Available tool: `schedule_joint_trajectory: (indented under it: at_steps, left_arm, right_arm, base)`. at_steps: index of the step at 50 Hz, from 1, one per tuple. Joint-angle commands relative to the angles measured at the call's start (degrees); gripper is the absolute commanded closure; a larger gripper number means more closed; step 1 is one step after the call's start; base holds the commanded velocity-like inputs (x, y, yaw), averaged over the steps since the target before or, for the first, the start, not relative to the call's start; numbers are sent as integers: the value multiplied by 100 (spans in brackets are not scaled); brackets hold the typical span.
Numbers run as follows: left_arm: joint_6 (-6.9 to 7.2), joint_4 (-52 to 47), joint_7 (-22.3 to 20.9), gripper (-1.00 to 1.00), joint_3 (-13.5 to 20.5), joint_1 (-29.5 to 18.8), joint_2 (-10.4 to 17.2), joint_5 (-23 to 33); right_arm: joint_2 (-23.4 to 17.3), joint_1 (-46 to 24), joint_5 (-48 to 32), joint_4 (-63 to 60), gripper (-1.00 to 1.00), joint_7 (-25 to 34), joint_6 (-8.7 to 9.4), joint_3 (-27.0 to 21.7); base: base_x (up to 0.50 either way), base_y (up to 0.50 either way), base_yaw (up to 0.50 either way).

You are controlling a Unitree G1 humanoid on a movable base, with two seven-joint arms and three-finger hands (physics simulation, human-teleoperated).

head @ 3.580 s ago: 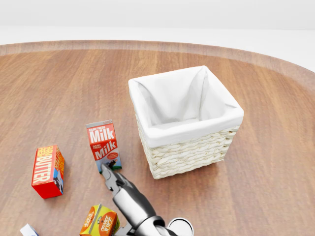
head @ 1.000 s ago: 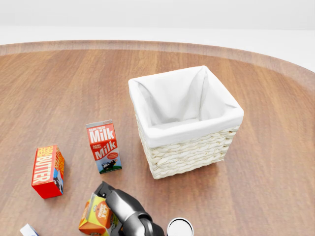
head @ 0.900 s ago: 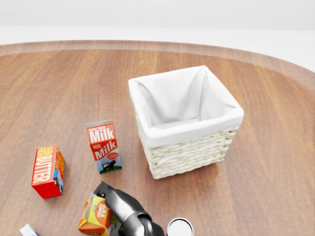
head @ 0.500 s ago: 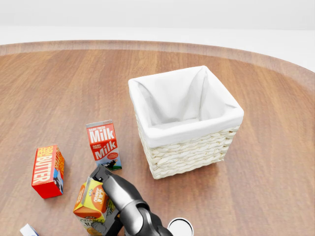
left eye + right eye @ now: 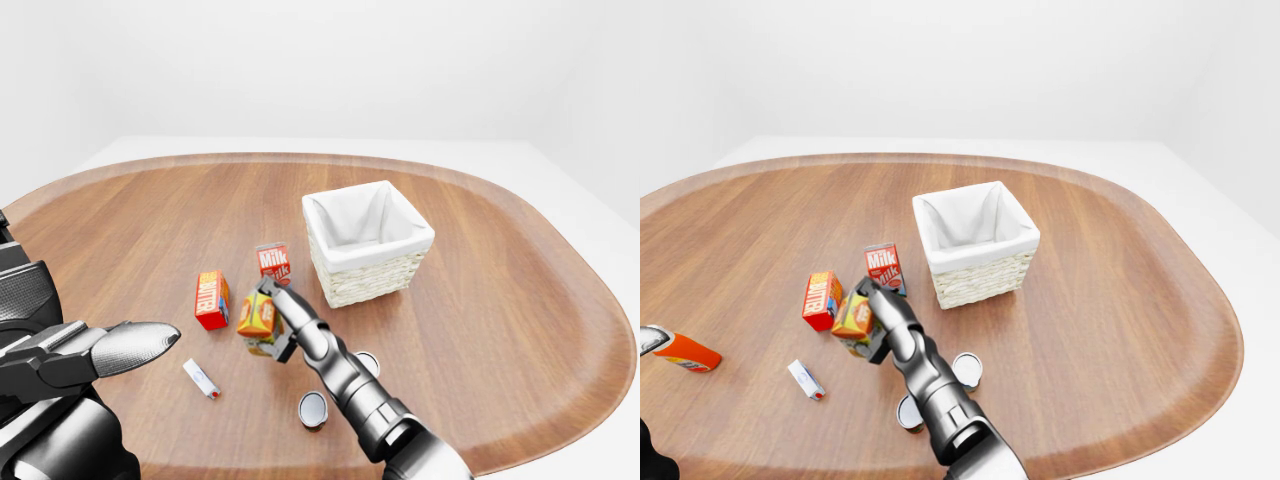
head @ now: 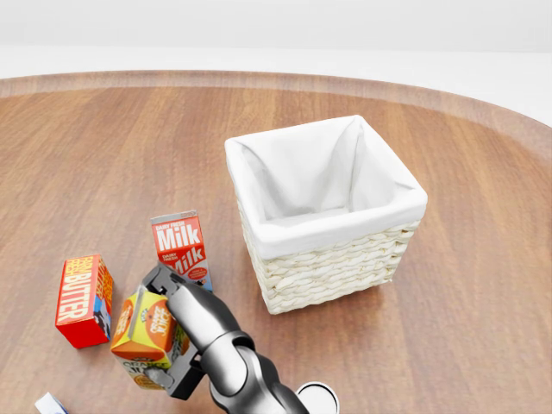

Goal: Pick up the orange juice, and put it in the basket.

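Juice (image 6: 145, 326) now hangs off the table (image 6: 483, 285), risen from where it stood a moment ago, clamped in the right hand's (image 6: 168, 332) closed fingers just left of the basket (image 6: 332, 259), so the carry can start.

The juice carton (image 6: 145, 329) is orange with a yellow-green lower part and white lettering. The hand (image 6: 177, 332) around it is dark grey and black. The milk carton (image 6: 182, 250) is red above, white below, with white letters. The butter box (image 6: 84, 299) is red with yellow letters. The basket (image 6: 332, 267) is pale cream wicker with a plain white lining. The table (image 6: 103, 164) is reddish-brown wood grain.
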Motion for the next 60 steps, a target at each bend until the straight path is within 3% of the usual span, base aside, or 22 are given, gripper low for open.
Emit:
schedule_joint_trajectory:
  at_steps: [1,21,31,41,53,60]
  left_arm:
    - [0,0,0,-100,0,0,0,0]
    - [0,0,1,-100,0,0,0,1]
    - [0,0,0,-100,0,0,0,0]
    - [0,0,-2,-100,0,0,0,0]
    - [0,0,-3,-100,1,0,1,-2]
    - [0,0,0,-100,0,0,1,1]
  right_arm:
    - [31,-11,-45,-450,100,74,0,1]
    - [19,39,-39,-1229,100,404,0,83]
    - [9,75,-39,-1481,100,503,147,113]
    - [16,55,-32,-1789,100,606,404,123]
    - [28,-87,106,-2360,100,773,996,105]
    - [36,-130,83,-2630,100,882,1000,131]
  base:
    - [0,0,0]
    - [0,0,0]
    - [0,0,0]
    - [0,0,0]
    - [0,0,0]
    - [0,0,0]
